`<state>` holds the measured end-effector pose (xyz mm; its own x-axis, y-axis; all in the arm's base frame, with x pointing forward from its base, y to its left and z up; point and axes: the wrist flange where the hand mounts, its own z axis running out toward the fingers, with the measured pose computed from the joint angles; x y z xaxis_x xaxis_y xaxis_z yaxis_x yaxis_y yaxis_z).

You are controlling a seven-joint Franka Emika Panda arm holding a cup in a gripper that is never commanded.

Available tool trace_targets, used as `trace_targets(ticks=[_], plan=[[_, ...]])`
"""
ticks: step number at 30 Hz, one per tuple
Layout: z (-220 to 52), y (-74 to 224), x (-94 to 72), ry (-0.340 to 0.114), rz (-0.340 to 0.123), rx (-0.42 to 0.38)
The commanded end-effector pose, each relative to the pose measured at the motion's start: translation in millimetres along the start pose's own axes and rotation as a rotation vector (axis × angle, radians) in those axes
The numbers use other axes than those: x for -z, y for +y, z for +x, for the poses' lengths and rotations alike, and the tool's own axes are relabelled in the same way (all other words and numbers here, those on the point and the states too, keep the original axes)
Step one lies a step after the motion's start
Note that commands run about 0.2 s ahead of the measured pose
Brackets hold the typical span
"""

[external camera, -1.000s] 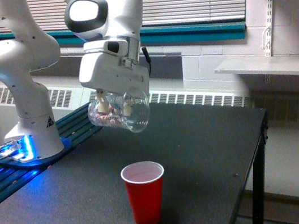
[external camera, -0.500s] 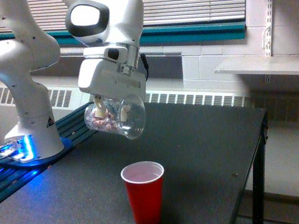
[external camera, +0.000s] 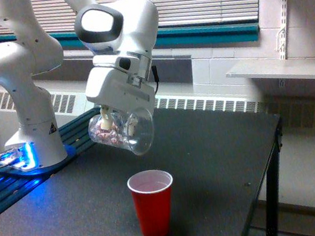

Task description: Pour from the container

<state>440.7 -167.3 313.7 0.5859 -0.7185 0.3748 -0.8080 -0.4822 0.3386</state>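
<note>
Container (external camera: pixel 122 132) is held by the tool (external camera: pixel 117 122), whose pale fingers are clamped across its clear wall near the closed end. It is hung in the air above the desk (external camera: pixel 224 155), tipped well over so that its wide mouth is turned down and toward the exterior view's right. The pinkish-white pieces are seen gathered at the back, low in the wall, none at the lip. A red cup (external camera: pixel 153 203) is stood upright on the desk below and slightly to the exterior view's right of the mouth, well apart from it in height.

The container is judged to be light, thin plastic (likely to flex under a hard squeeze and to slip on its smooth wall). A hold around the body near the base, as is shown, is thought best, since the mouth is left free for pouring. The pieces are probably loose and dry, so a sudden rush may be expected once the tilt is steep enough. A miss beside the red cup is the risk to be watched
</note>
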Motion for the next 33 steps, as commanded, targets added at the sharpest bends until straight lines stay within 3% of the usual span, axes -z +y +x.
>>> trace_targets(ticks=[1,12,33], plan=[[-0.7,-9.5,-0.8,0.013,-0.027,0.002],[-3.0,-14.3,-8.8,0.019,-0.09,0.034],[-4.7,-24.6,-21.0,0.035,-0.165,0.121]])
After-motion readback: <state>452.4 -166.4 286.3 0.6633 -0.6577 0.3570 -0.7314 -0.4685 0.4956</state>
